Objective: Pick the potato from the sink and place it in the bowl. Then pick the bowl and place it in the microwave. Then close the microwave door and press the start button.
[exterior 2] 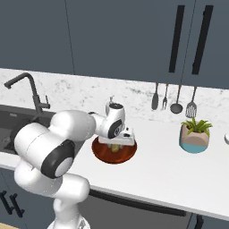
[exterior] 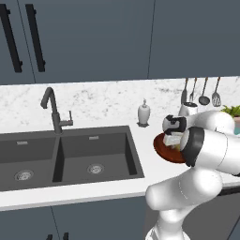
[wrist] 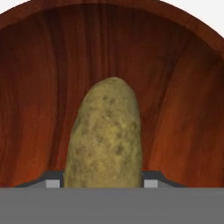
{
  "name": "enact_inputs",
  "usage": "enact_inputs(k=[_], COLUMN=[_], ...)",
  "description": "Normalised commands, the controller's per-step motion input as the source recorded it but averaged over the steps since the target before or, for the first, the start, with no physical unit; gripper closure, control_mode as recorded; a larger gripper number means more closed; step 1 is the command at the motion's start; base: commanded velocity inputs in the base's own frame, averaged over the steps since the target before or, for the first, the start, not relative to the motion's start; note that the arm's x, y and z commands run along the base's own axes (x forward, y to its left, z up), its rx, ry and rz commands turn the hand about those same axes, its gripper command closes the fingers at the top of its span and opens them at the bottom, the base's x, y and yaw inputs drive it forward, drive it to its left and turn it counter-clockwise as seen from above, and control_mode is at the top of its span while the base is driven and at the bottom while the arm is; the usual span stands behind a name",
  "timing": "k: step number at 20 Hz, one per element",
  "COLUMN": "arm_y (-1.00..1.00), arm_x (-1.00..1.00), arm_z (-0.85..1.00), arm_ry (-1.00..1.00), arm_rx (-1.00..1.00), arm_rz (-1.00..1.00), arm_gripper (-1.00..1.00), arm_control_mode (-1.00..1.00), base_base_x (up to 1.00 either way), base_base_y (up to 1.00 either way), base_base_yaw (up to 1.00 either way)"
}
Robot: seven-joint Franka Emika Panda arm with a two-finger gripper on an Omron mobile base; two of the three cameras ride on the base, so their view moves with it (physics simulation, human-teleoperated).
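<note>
Hovering low over the bowl (exterior 2: 114, 151), the gripper (exterior 2: 116, 146) is seen with its fingers (wrist: 51, 180) set on either side of the potato (wrist: 106, 138); a firm clamp cannot be told. The potato is inside the bowl, near its middle. The bowl is placed on the counter (exterior 2: 170, 174), right of the sink (exterior: 70, 157), left of the plant pot (exterior 2: 195, 137).

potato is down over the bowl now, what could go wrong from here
1. The potato still sits between the fingertips of the hand; if it sticks to one on release, it may lift back out.
2. The hand hangs low inside the bowl, so a sideways retreat could knock its rim and slide it along the counter.
</note>
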Motion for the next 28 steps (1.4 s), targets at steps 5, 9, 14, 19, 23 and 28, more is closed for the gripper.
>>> enact_inputs(k=[5, 9, 14, 19, 23, 28], arm_y=[0.01, 0.00, -0.07, -0.33, -0.44, -0.36], arm_x=[0.00, -0.07, -0.14, -0.16, -0.20, -0.02], arm_z=[-0.26, 0.09, 0.40, 0.26, 0.34, 0.36], arm_ry=[0.05, -0.02, -0.14, -0.08, -0.01, 0.00], arm_rx=[0.00, 0.01, 0.01, 0.04, 0.06, 0.08], arm_rz=[0.00, 0.00, 0.00, -0.06, -0.15, -0.12], arm_gripper=[-1.00, -1.00, -1.00, -1.00, -1.00, -1.00], arm_control_mode=[-1.00, -1.00, -1.00, -1.00, -1.00, -1.00], base_base_x=[0.00, 0.00, 0.00, 0.00, 0.00, 0.00], base_base_y=[0.00, 0.00, 0.00, 0.00, 0.00, 0.00], base_base_yaw=[0.00, 0.00, 0.00, 0.00, 0.00, 0.00])
